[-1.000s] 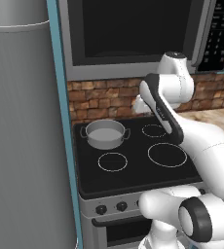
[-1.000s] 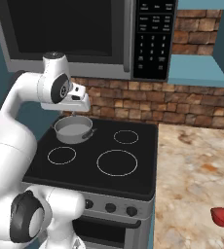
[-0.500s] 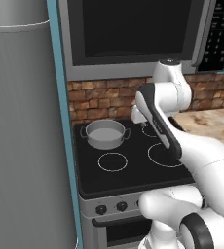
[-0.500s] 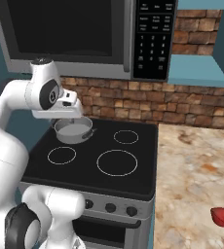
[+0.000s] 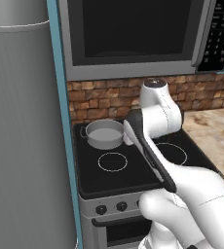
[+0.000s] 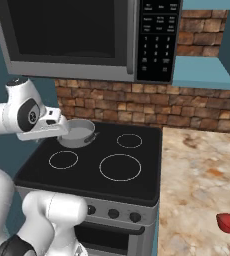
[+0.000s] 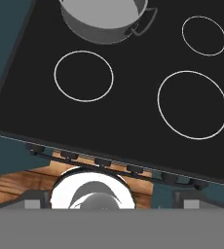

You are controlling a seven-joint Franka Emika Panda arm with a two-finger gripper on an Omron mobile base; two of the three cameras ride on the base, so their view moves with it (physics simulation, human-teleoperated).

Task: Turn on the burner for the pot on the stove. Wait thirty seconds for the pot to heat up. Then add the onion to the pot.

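The pot point(image 5: 103, 134) is matt grey metal on the stove point(image 5: 133, 172), whose top is smooth black glass.

Grey pot on the far-left ring of the black glass stove; red onion off on the counter.

The small shallow grey metal pot point(image 5: 103, 133) with loop side handles stands upright and empty on the far-left burner point(image 7: 102, 19) of the range with a flat black glass top point(image 6: 94, 167), white rings and black front knobs. The small round red onion point(image 6: 227, 223) lies on the speckled counter, near right, well apart from the pot.
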